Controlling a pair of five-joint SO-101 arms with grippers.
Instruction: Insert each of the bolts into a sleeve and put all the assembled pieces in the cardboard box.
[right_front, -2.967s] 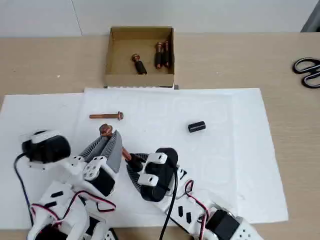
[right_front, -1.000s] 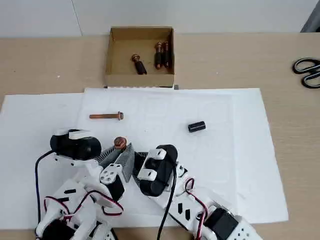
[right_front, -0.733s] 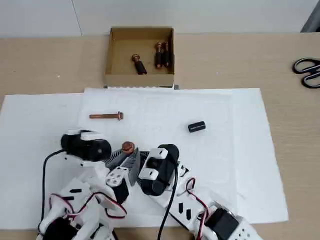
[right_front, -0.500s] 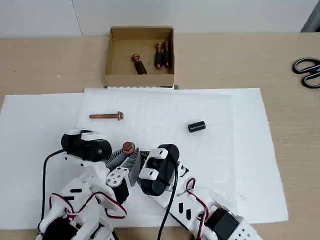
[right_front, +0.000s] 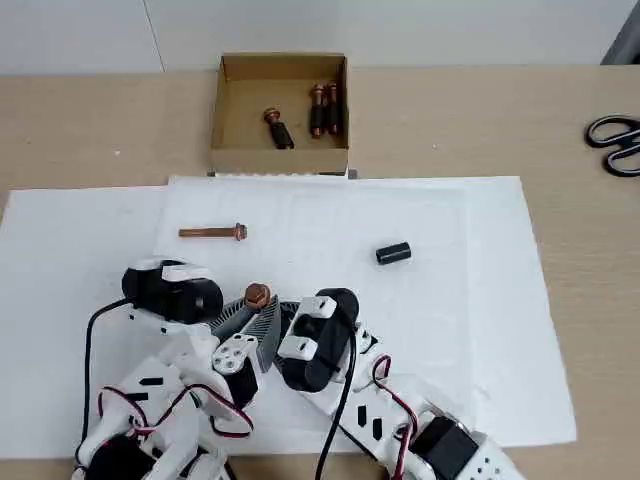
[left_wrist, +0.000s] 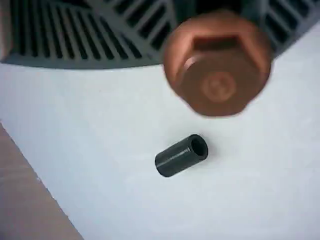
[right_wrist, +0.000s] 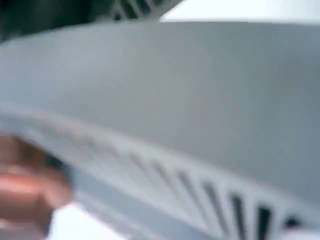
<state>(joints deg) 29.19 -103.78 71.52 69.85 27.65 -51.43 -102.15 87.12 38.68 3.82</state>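
My left gripper (right_front: 258, 306) is shut on a copper bolt, whose hex head (right_front: 257, 295) (left_wrist: 217, 65) sticks up between the grey ribbed fingers (left_wrist: 100, 35). It presses right up against my right gripper (right_front: 283, 326), which holds a black sleeve hidden behind the left fingers. A copper blur (right_wrist: 25, 195) shows beside a grey finger in the right wrist view. A loose bolt (right_front: 212, 232) lies on the white paper to the left. A loose black sleeve (right_front: 393, 253) (left_wrist: 181, 155) lies to the right.
The cardboard box (right_front: 280, 158) stands at the far edge of the paper (right_front: 480, 330) and holds three assembled pieces (right_front: 325, 108). Scissors (right_front: 615, 145) lie on the wooden table at the far right.
Over three seconds my left gripper carried the bolt right and nearer, up against the right gripper. Nothing has moved in the last half second.
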